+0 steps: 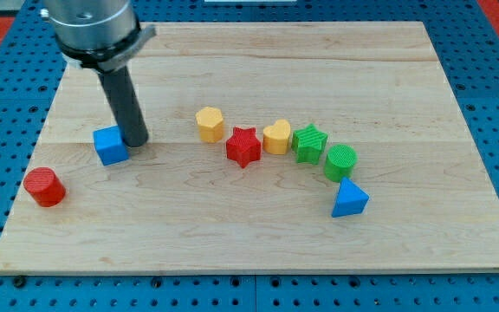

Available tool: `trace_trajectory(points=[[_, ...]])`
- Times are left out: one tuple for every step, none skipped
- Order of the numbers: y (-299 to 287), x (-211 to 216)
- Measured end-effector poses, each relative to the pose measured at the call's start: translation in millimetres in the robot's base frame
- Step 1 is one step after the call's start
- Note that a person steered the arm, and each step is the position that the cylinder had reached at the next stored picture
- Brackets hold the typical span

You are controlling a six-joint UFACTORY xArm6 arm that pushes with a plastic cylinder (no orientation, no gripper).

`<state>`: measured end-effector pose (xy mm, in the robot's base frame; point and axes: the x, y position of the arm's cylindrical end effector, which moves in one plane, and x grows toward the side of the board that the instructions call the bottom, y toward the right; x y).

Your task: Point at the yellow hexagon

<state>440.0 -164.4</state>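
The yellow hexagon (210,123) stands near the middle of the wooden board (258,225). My tip (135,140) rests on the board at the view's left, touching or almost touching the right side of the blue cube (110,145). The tip is well to the left of the yellow hexagon, with bare wood between them.
A red star (243,146), a yellow heart (276,136), a green star (309,143), a green cylinder (340,162) and a blue triangle (349,199) curve away to the right of the hexagon. A red cylinder (43,186) stands at the left edge.
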Motion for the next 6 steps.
trace_trajectory(points=[[-16, 22], [-43, 24], [-56, 11], [-26, -13], [-6, -79], [105, -71]])
